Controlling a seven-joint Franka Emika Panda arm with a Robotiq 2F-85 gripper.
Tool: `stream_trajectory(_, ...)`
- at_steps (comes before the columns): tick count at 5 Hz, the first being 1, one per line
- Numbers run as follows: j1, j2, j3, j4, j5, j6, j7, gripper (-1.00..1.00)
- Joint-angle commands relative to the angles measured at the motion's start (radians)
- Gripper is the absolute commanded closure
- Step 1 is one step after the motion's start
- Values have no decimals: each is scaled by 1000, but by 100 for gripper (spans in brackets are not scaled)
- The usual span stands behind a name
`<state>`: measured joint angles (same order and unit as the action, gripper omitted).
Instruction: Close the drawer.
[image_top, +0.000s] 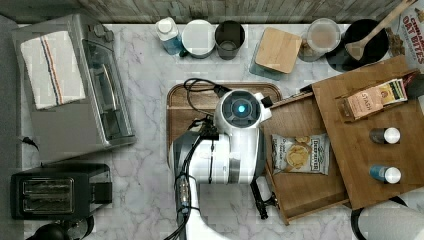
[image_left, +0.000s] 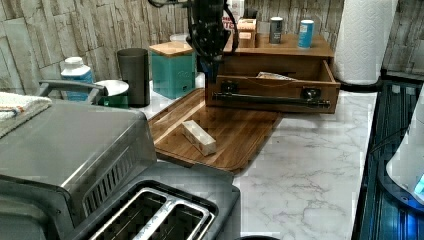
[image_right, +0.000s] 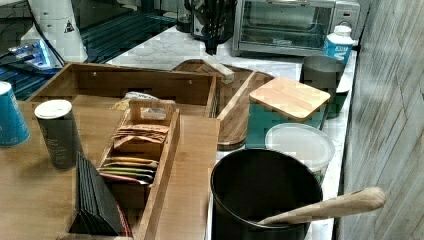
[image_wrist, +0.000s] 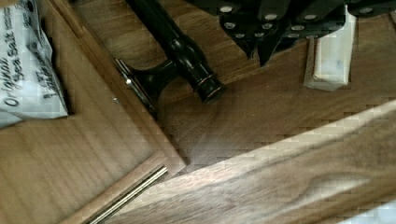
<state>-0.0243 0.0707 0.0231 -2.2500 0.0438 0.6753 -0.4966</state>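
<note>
Toaster (image_left: 165, 212) and toaster oven (image_left: 70, 145) nearest in the left view, on marble worktop (image_left: 310, 165). Beyond: wooden tray (image_left: 235, 135) with small block (image_left: 199, 137) lying on it. Drawer (image_left: 272, 85) pulled out over the tray's far edge, chip bag (image_top: 300, 154) inside, black handle (image_left: 270, 99) on front panel. Tool (image_left: 213, 75) hanging just above the handle's end at the left view's left, not touching; fingers together (image_wrist: 261, 44). Tea boxes (image_left: 246, 31) and bottles (image_left: 290, 31) on top, farthest back.

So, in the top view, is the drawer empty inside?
No, the open drawer holds a bag of chips lying flat on its wooden bottom.
</note>
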Motion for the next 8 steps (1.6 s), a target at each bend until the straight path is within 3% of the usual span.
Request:
stream_trajectory(1,41,-139,45,-175,31,148,-237,100)
stream_trajectory(3,39,-113,38,-237,-50,177,-302,100)
stream_trajectory(5,-20,-70,46,-241,11,118,-415,100)
stream_trajectory(6,11,-80,14,-287,-25,149,-408,100)
stream_trajectory(8,-8,-125,-7,-397,-31,195,-471,100)
